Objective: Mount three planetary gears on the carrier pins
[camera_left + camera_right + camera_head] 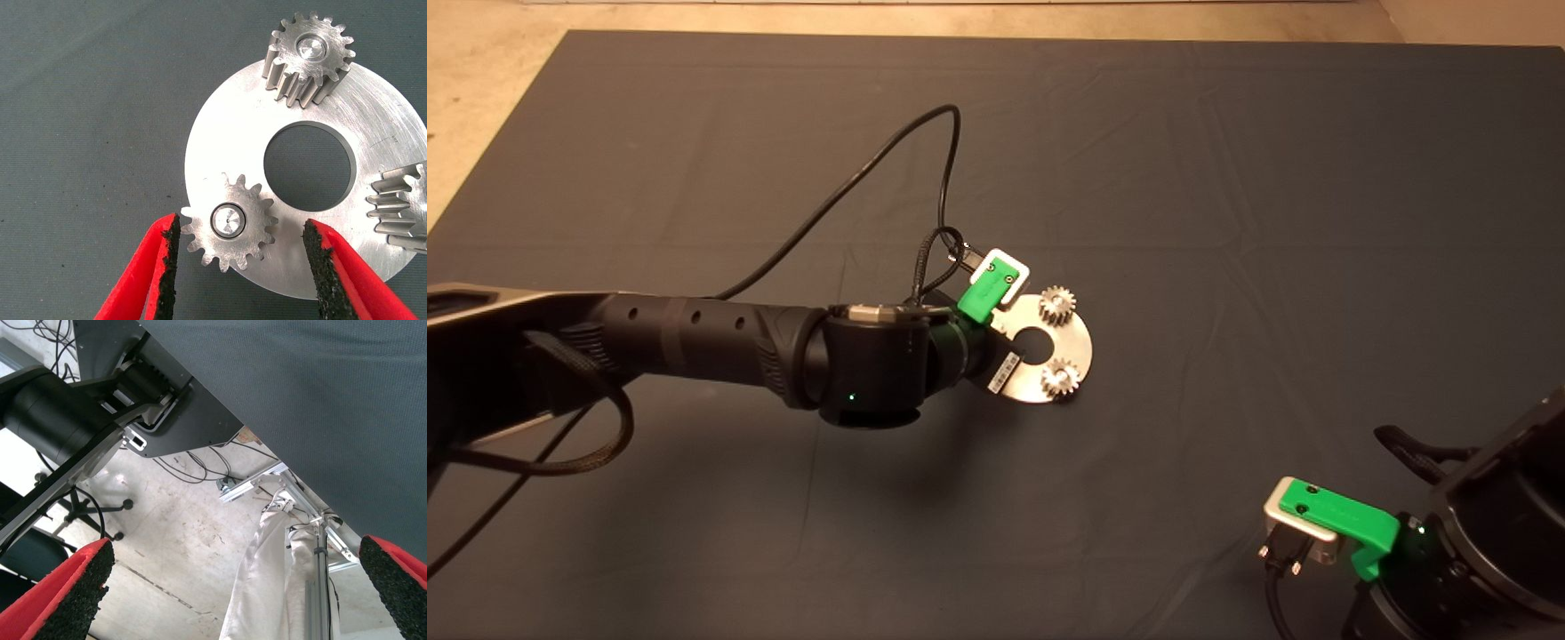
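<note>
Over the disc (373, 200): my left gripper (241, 267), fingers apart around third gear (230, 222), seated on its pin (229, 220).
Risk: a pad snagging teeth, lifting it off.
Right gripper (233, 587): parked, apart.

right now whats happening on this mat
The left gripper is over the round metal disc, its red fingers open on either side of a planetary gear that already sits on a carrier pin. Neither pad grips it. The other two gears are also on the disc, so all three look mounted. The right gripper is parked open at the mat's lower right edge.
</note>
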